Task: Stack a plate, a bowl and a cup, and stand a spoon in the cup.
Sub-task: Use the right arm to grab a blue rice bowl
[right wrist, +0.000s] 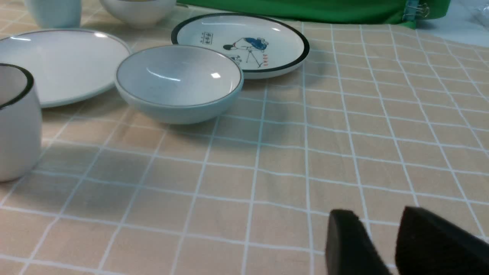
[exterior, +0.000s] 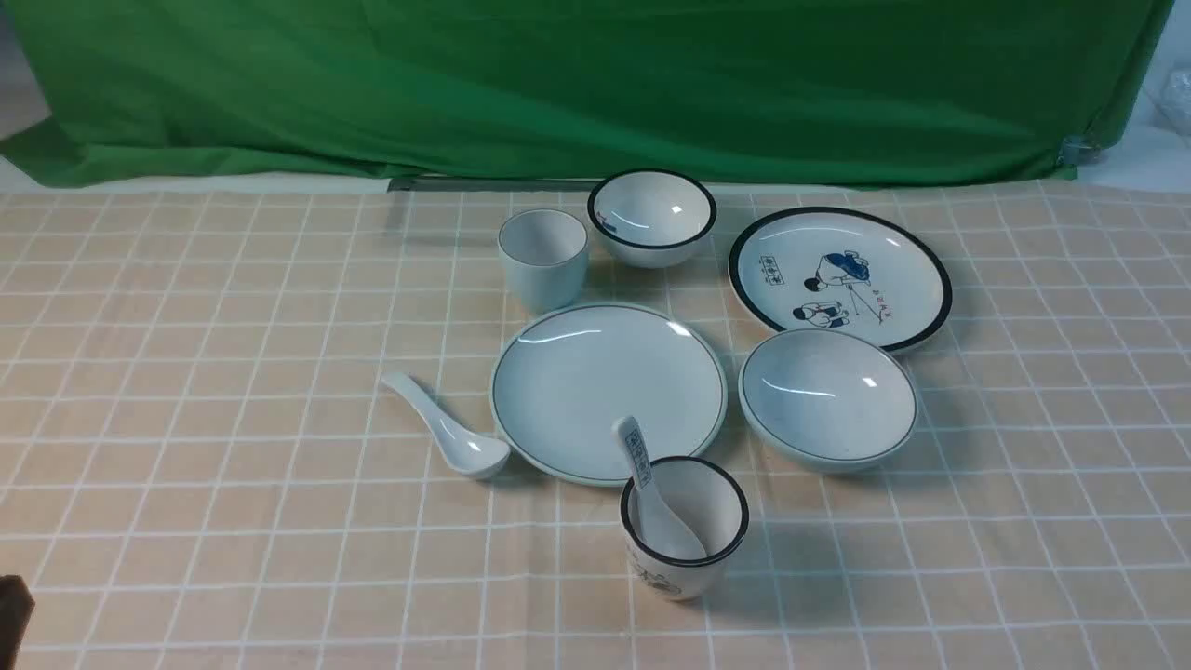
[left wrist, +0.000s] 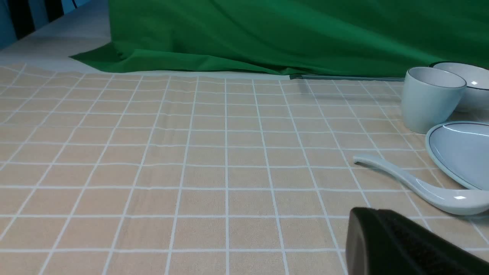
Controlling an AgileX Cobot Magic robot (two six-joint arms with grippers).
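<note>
The bowl [right wrist: 179, 74] sits well apart from the right claw [right wrist: 376, 221], parted and empty.

A staged lab set-up is indicated: a green backdrop cloth [exterior: 595, 84] is fastened by a clip [exterior: 1077, 149] behind the checked-cloth-covered table [exterior: 186, 372].

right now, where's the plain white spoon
In the front view the spoon lies on the tablecloth left of centre, just beside the left edge of the plain plate, nearer the camera than the plain cup.
</note>
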